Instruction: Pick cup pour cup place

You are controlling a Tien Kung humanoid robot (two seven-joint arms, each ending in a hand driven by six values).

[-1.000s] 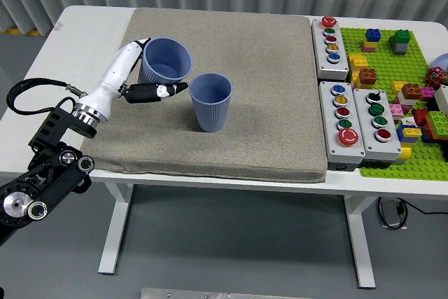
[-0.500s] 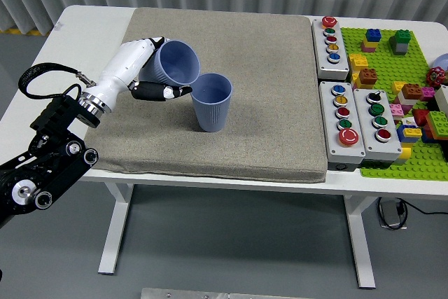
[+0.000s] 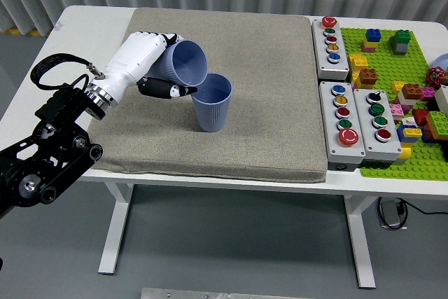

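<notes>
My left hand (image 3: 157,64) is shut on a blue-grey cup (image 3: 185,62), which it holds tilted with its open mouth facing right and down. The rim of that cup hangs just over the left edge of a second blue-grey cup (image 3: 212,102). This second cup stands upright on the grey mat (image 3: 273,103), near the mat's middle. White fingers wrap the held cup's back, and the dark thumb (image 3: 166,89) runs beneath it. I cannot see whether anything comes out of the tilted cup. My right arm is out of sight.
Three grey button boxes (image 3: 333,38) (image 3: 343,122) (image 3: 379,124) line the mat's right edge. Further right lies a green baseplate (image 3: 392,152) with several coloured bricks. The white table (image 3: 84,40) shows bare at the left of the mat.
My left hand has tipped the cup it already held until its mouth hangs over the standing cup. The standing cup has not moved.
</notes>
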